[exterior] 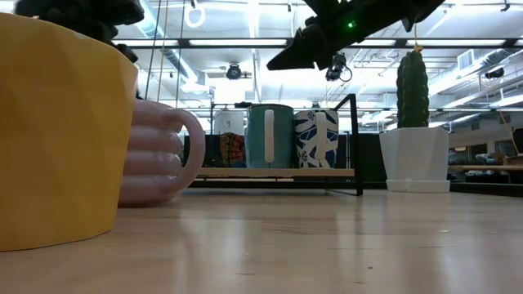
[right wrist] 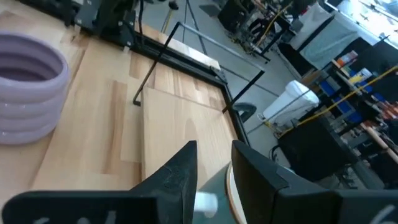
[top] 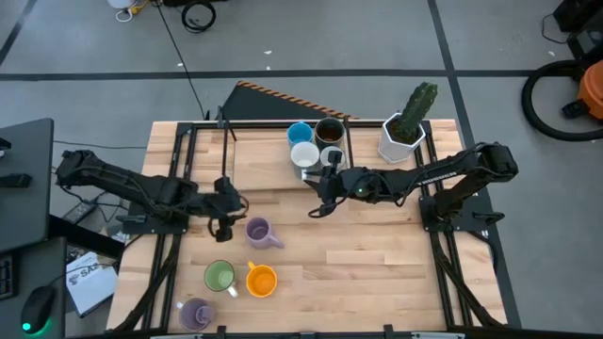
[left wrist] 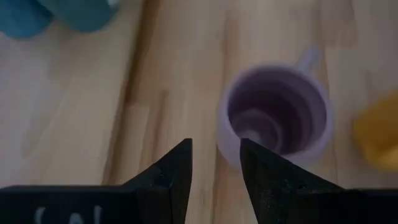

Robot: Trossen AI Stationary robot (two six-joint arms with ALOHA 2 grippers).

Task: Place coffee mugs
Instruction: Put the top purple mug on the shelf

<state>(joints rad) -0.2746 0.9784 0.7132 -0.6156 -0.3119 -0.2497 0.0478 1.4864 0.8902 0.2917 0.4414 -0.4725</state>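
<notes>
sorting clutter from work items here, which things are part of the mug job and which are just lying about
Job:
purple mug under the left gripper
second purple mug
green mug
orange mug
blue mug
white mug
brown mug
rack

Lying about:
cactus pot

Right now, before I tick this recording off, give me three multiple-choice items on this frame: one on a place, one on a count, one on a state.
1. Where does the cactus pot stand?
A. far right corner of the table
B. near left corner
C. table's middle

2. How many mugs stand loose on the near half of the table?
A. two
B. four
C. six

3. How is the left gripper?
A. shut on the orange mug
B. open, holding nothing
C. out of view

Answers:
1. A: the high view shows it beside the rack.
2. B: two purple, one green, one orange.
3. B: its fingers stand apart beside the purple mug.
</notes>
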